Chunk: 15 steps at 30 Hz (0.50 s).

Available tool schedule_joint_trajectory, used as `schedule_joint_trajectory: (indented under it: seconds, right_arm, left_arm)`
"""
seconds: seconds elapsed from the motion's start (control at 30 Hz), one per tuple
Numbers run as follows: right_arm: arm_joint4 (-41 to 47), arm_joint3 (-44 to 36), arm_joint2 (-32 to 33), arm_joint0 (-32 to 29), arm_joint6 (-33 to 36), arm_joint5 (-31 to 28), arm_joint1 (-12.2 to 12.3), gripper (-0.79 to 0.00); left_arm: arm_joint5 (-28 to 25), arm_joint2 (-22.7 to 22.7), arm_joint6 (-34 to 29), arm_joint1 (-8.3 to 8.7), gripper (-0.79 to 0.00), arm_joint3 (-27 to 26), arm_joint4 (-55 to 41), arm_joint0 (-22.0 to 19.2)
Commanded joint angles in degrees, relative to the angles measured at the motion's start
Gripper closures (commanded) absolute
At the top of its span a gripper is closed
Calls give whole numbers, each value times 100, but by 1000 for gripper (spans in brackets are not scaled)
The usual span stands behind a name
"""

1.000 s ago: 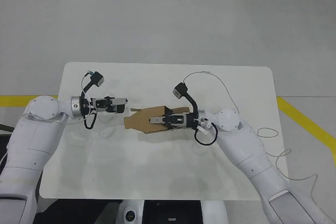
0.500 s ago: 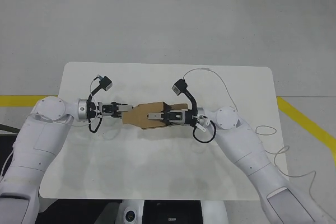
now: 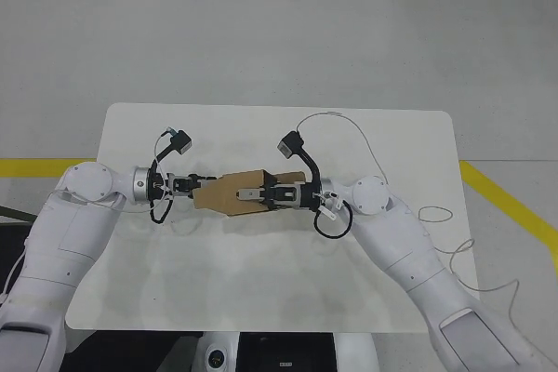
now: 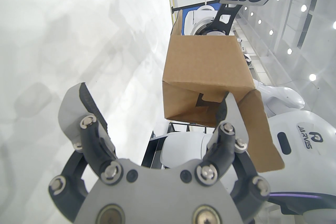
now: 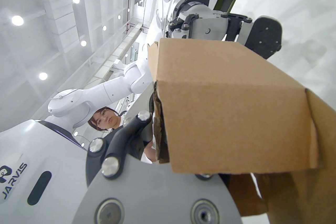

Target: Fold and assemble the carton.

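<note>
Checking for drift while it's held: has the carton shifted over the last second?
Yes. In the top view the carton has moved toward the left edge of the table and slightly toward its far edge.

You are looking at a brown cardboard carton (image 3: pixel 225 191) lying lengthwise over the middle of the table (image 3: pixel 400 279), its body squared into a box, one end flap hanging open.
</note>
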Motion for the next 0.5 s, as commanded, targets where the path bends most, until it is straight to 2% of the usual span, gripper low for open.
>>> schedule_joint_trajectory:
  seconds: [0.0,0.27,0.47]
  right_arm:
    - [6,25,-16,15,9,-5,-11,0]
    - [-22,114,39,21,-25,-58,-14,0]
    - [-299,139,283,-39,-184,-49,70,0]
  left_arm:
    - [-8,-2,4,1,-785,-5,2,5]
    - [1,-29,12,7,-785,3,-15,11]
    - [-14,-142,39,34,-785,76,-24,13]
